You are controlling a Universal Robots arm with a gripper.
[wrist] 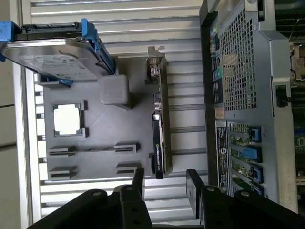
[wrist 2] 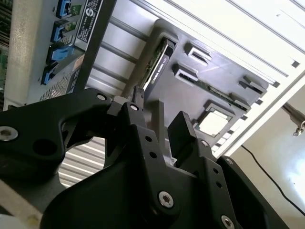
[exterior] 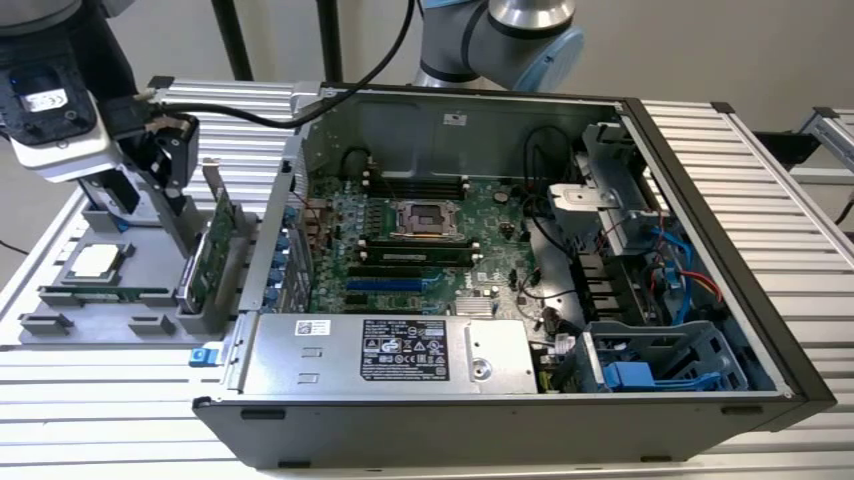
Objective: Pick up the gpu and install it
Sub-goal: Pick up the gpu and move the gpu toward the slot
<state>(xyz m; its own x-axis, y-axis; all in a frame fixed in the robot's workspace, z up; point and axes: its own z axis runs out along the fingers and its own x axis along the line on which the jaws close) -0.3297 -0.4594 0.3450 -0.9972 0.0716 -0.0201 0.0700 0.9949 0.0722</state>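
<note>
The gpu (exterior: 203, 262) stands on edge in a slot of the grey parts tray (exterior: 80, 330), at the exterior view's left, just outside the open computer case (exterior: 747, 230). It is a green card with a silver end bracket. My gripper (exterior: 171, 190) hangs a little above it, open. In the first wrist view the gpu (wrist: 159, 129) lies in line with the gap between the black fingers (wrist: 138, 179) of my gripper (wrist: 166, 183). The second wrist view has the gpu (wrist 2: 155, 67) beyond my gripper (wrist 2: 159, 107). Nothing is held.
The tray also carries a square processor (wrist: 66, 119), a narrow memory stick (wrist: 93, 149) and a silver hard drive with blue rails (wrist: 52, 57). The case wall (wrist: 238, 95) stands close beside the gpu. Inside the case lie the motherboard (exterior: 414, 240) and power supply (exterior: 387, 350).
</note>
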